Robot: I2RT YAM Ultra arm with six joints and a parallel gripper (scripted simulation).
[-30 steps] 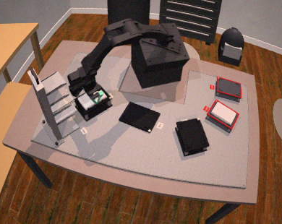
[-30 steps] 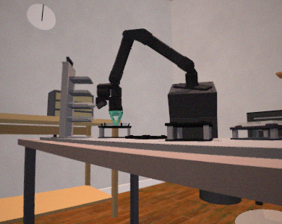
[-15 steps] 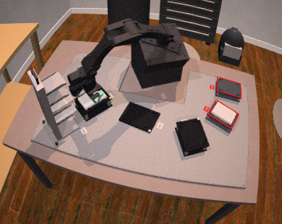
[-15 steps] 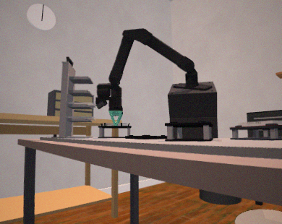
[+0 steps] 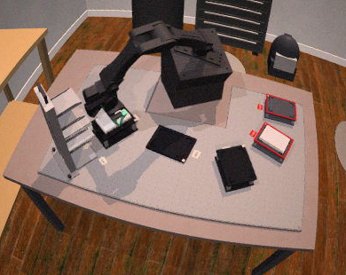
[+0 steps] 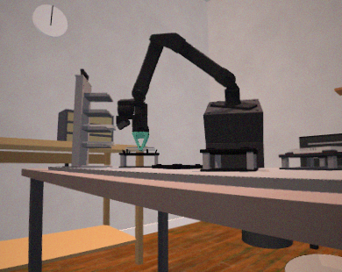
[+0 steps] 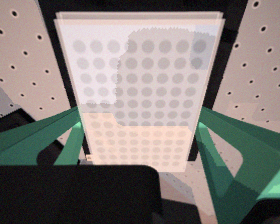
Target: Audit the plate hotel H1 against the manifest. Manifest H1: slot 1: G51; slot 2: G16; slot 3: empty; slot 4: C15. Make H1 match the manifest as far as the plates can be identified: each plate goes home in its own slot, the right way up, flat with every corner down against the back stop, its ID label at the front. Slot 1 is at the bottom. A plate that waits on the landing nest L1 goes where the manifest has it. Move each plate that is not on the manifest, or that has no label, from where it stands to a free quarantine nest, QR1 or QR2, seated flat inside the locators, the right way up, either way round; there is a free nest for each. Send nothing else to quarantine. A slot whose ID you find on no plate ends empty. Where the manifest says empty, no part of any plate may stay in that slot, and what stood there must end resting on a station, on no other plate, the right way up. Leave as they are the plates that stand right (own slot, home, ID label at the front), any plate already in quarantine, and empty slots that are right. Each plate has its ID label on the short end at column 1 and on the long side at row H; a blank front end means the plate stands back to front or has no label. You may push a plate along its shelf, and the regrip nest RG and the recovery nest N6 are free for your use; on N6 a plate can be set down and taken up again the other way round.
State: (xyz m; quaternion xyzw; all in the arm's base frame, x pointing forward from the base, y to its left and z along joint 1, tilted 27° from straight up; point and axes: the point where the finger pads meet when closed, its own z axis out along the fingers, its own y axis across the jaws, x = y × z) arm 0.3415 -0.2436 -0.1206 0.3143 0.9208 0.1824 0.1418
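A white well plate is held just above the black landing nest just right of the plate hotel. My gripper is down over this plate. Its green fingers press on the plate's two long sides, shut on it. No ID label shows on the plate in the wrist view. The hotel's grey shelves show in the top and exterior views; I cannot make out any plate on them.
Two red-edged quarantine nests stand at the right: the far one is empty, the near one holds a white plate. A flat black pad and a raised black nest lie mid-table. The arm's black pedestal stands behind.
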